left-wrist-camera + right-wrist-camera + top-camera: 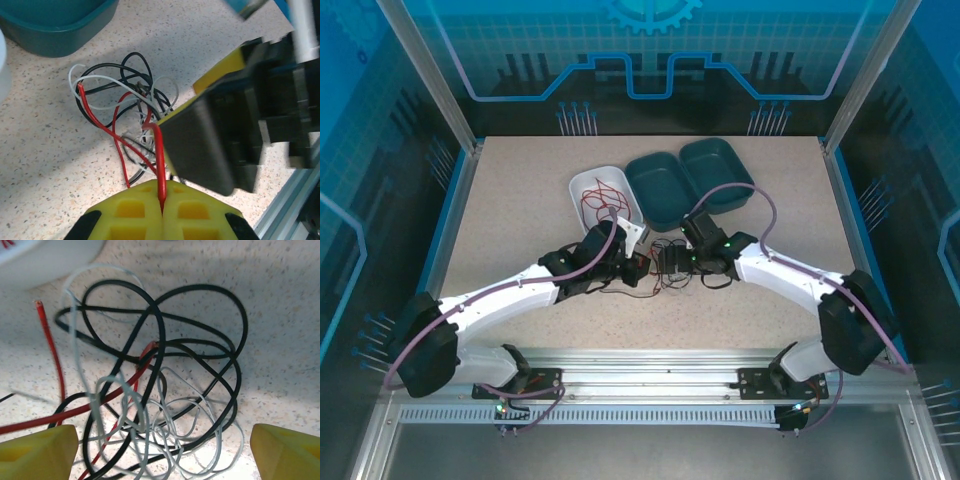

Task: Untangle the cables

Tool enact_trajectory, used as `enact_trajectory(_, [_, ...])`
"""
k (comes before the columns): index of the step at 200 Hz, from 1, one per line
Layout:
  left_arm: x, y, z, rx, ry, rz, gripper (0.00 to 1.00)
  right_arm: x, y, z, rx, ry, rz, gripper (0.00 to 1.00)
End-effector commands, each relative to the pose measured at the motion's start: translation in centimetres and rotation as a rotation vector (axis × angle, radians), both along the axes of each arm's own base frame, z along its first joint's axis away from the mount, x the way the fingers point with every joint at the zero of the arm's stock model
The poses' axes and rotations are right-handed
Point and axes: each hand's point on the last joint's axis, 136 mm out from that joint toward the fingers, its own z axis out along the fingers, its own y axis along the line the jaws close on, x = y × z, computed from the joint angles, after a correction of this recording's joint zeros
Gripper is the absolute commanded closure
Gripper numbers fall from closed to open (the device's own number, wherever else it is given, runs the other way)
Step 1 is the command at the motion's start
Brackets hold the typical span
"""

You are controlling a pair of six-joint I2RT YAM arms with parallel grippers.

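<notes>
The left gripper (pixel 162 214) has its yellow jaws pressed together on the red cable (pixel 160 160), which runs from the pinch into the knot of cables (pixel 670 262) on the speckled table (pixel 520 220). The right gripper (pixel 165 452) hangs over that knot with its jaws spread wide, one on each side. There the black cable (pixel 200 345) and the whitish-grey cable (pixel 165 430) loop through each other, near a white tray (pixel 582 182) and a teal bin (pixel 665 190).

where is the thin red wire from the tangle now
In the left wrist view the thin red wire runs from the shut left gripper up into the tangle of black and whitish wires on the speckled table.
</notes>
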Motion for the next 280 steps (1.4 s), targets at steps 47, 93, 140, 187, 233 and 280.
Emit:
enact_trajectory(47, [-1.2, -0.3, 8.6, -0.121, -0.198, -0.096, 1.0, 1.2, -3.4, -5.1, -0.082, 0.114, -0.198, 0.12])
enact_trajectory(93, [-0.2, 1.6, 13.1, -0.085, -0.351, -0.029, 1.0, -0.1, -5.8, -7.2, -0.069, 0.162, -0.261, 0.16])
enact_trajectory(140, [0.6, 2.6, 16.0, -0.079, -0.441, 0.016, 1.0, -0.2, -9.2, -6.2, -0.094, 0.148, -0.331, 0.46])
enact_trajectory(187, [1.0, 3.4, 16.6, -0.058, -0.469, 0.048, 1.0, 0.4, -14.7, -3.8, -0.05, 0.104, -0.474, 0.57])
enact_trajectory(233, [1.2, 5.6, 18.2, -0.061, -0.508, 0.114, 1.0, 1.3, -18.7, -2.0, -0.003, 0.071, -0.583, 0.58])
enact_trajectory(280, [0.8, 7.1, 19.6, -0.097, -0.527, 0.136, 0.99, 2.1, -20.0, -2.2, 0.011, 0.075, -0.615, 0.62])
